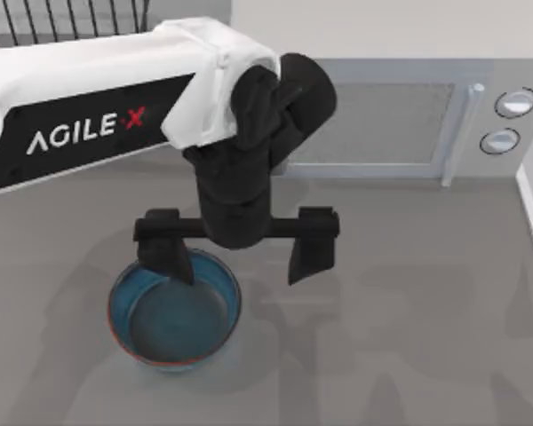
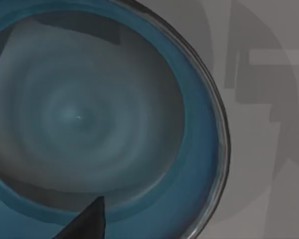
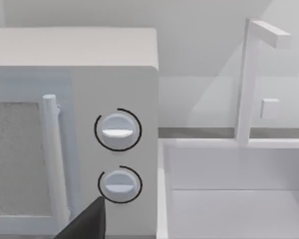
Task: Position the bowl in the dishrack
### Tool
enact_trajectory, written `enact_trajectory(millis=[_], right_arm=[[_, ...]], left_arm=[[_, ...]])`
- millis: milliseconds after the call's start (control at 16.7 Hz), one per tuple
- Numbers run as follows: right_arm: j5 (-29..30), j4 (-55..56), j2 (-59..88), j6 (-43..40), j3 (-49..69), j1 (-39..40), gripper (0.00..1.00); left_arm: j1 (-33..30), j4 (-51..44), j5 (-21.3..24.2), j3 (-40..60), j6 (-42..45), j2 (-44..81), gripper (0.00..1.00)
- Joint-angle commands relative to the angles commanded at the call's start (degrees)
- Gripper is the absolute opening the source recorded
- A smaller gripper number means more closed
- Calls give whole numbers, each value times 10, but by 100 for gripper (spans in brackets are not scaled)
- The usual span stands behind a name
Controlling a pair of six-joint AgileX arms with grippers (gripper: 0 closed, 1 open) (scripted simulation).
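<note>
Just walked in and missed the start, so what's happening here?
The left gripper hangs open over the blue bowl on the grey table, both fingers still above the rim. The bowl isn't lifted yet. The dishrack waits at the table's back left, beside the white microwave.

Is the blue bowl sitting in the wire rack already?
No, the bowl sits on the grey table, with the open left gripper over its rim, and the dishrack is far behind it.

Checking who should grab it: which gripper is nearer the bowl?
Left. The left gripper is open over the bowl, both fingers still above its rim; the right gripper faces the microwave.
</note>
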Motion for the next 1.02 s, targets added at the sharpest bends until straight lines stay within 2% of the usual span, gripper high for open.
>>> enact_trajectory(millis=[300, 600, 1020], right_arm=[[0, 0, 0, 0, 0, 0, 100], [0, 0, 0, 0, 0, 0, 100], [0, 0, 0, 0, 0, 0, 100]], left_arm=[[0, 127, 0, -87, 0, 36, 100], [0, 142, 0, -101, 0, 41, 100], [0, 142, 0, -101, 0, 41, 47]])
